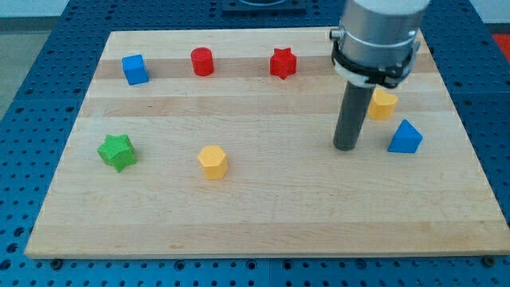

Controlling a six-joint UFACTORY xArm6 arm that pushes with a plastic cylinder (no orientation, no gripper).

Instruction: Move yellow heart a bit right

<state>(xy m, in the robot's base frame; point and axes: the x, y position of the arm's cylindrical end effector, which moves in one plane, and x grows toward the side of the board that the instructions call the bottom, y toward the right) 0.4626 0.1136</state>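
The yellow heart (384,104) lies at the view's right, just right of the rod, which covers its left edge. My tip (344,147) rests on the board below and to the left of the yellow heart, a short gap away. A blue triangular block (406,137) lies to the right of my tip and just below the heart.
A yellow pentagon-like block (213,162) lies left of centre. A green star (117,151) is at the left. A blue cube (135,69), a red cylinder (202,61) and a red star (282,63) line the top. The wooden board's right edge (470,151) is near the blue triangle.
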